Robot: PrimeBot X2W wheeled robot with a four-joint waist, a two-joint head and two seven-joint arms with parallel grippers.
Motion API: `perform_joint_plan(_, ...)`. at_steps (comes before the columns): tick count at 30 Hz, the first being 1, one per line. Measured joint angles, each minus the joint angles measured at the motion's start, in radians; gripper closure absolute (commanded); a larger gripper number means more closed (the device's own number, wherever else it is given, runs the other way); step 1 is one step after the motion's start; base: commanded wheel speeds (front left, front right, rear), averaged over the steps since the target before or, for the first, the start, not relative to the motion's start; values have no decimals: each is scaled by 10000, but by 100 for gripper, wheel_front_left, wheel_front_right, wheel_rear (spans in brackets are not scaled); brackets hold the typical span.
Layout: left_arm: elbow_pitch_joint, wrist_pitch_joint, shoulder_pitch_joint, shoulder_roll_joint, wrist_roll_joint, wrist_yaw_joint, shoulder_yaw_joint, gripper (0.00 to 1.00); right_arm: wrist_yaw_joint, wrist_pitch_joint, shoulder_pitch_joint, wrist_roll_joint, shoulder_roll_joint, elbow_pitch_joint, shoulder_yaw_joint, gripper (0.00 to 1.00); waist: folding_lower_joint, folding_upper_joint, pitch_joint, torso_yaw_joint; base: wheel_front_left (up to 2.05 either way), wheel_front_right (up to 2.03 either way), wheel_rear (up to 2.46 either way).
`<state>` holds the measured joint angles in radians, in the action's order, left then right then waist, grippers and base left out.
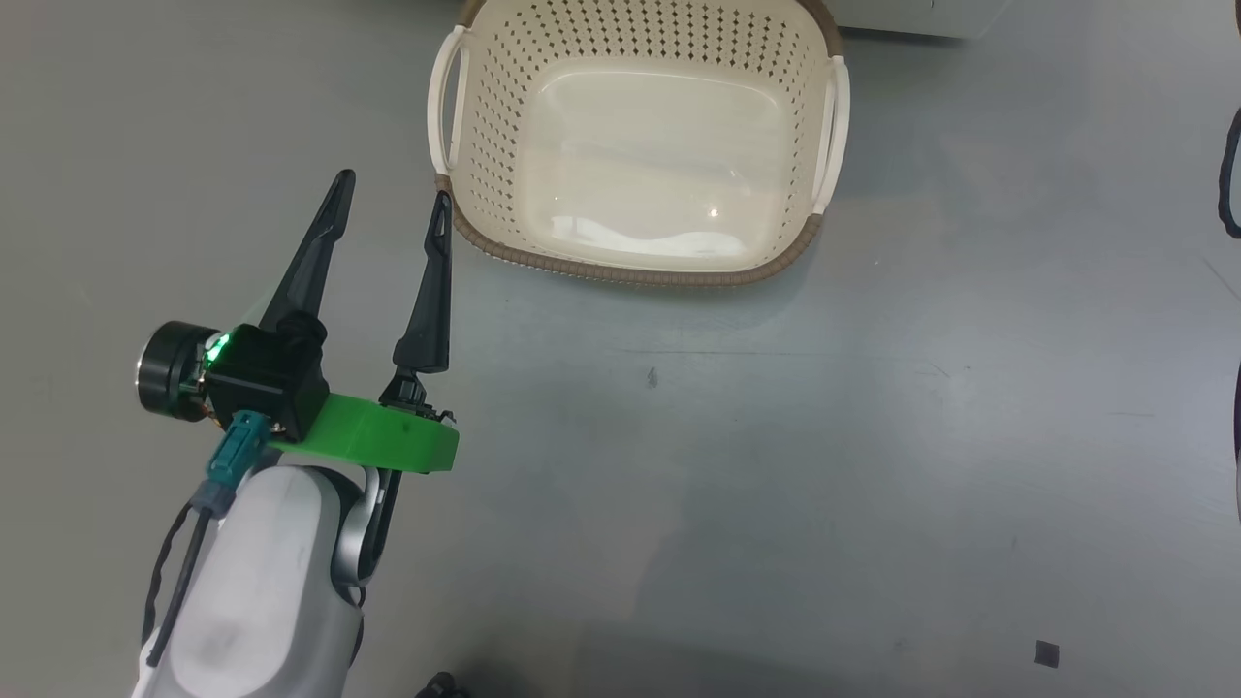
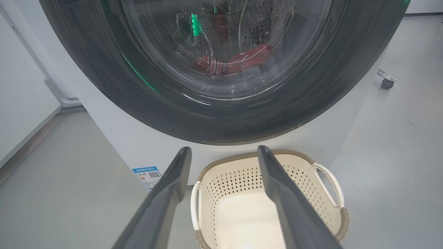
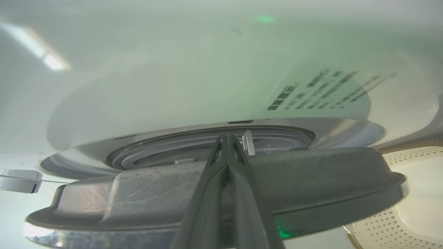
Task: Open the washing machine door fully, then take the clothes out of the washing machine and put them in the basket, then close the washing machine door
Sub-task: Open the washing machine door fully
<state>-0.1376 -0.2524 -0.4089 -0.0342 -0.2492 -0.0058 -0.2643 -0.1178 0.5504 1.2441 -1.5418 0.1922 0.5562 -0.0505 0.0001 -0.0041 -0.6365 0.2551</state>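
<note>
The small cream perforated plastic basket [image 1: 630,274] with a brown woven-look rim sits empty on the grey floor [image 1: 776,436], just in front of the large white front-loading washing machine [image 2: 114,138]. Red garments with white stripes [image 2: 242,60] lie in the drum behind the round black-rimmed glass door [image 2: 104,79]. The left gripper [image 1: 394,189] hangs near the basket's left end, fingers spread. The right gripper [image 3: 226,137] has its fingers pressed together at the door's edge, beside a silver latch.
</note>
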Motion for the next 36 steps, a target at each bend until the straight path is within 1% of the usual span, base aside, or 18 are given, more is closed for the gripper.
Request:
perform_joint_plan(11,-105,0,-61,25,4,0,21,0,52,518,190,-58,119,447,-111,100,0,0,28,33,0,0,0)
perform_joint_plan(16,-221,0,-62,44,4,-2,111,0,278,838,174,-144,123,704,-245,100,0,0,131,-15,0,0,0)
perform_joint_plan(20,-259,-12,-62,50,4,-8,130,0,320,1152,148,-159,75,800,-368,100,0,0,239,-71,0,0,0)
perform_joint_plan(22,-276,-42,-62,54,10,-8,140,0,460,1266,125,-201,35,828,-418,100,0,0,278,-97,0,0,0)
perform_joint_plan(29,-403,-42,-59,58,59,-8,245,0,792,1708,-306,-410,-104,997,-562,100,-1,0,522,-222,0,0,0)
perform_joint_plan(36,-466,-42,-38,59,67,-10,268,0,1028,2111,-786,-600,-341,1081,-662,100,-1,0,799,-368,0,0,0)
